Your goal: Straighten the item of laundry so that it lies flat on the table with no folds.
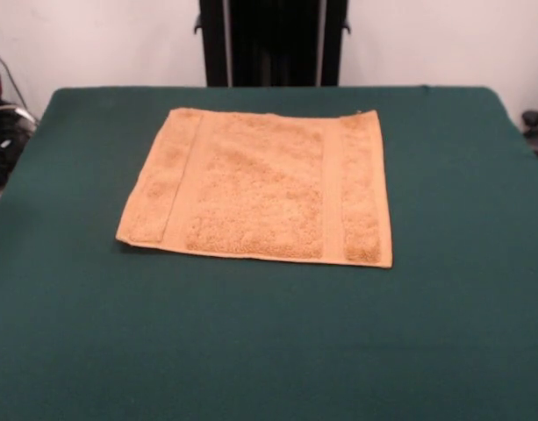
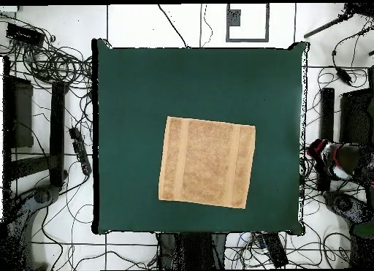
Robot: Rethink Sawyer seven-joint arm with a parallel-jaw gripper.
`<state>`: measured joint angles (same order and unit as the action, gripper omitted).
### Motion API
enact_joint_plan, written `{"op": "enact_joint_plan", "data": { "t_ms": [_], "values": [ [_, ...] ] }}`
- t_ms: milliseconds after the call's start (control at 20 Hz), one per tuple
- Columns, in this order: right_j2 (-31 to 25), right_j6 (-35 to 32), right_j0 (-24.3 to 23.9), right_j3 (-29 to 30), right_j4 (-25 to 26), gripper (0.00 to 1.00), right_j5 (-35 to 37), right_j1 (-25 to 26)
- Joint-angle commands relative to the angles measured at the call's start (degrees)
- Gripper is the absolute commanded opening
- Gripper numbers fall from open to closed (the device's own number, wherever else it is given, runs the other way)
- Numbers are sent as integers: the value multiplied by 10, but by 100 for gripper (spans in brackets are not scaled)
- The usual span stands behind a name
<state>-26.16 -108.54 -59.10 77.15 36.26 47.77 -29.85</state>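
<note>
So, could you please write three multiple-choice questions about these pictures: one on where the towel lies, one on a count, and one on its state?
1. Where does the towel lie on the table, seen from the front?
A. nearer the far side, by the pedestal
B. hanging over the near edge
C. in the near left corner

2. How many flat woven bands cross the towel?
A. none
B. two
C. five

3. How does the towel lie?
A. crumpled in a heap
B. rolled up
C. spread flat, no folds visible

Key: 1 A, since much bare green cloth lies before it; 2 B, one band near each of two opposite edges; 3 C, all four corners show in the overhead view.
</note>
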Motion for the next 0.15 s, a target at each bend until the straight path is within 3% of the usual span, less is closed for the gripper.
{"op": "enact_joint_plan", "data": {
  "t_ms": [50, 150],
  "values": [
    [-34, 39, 37, 52, -1, 100, -72, 27],
    [-33, 46, 38, 52, -5, 100, -77, 26]
  ]
}}
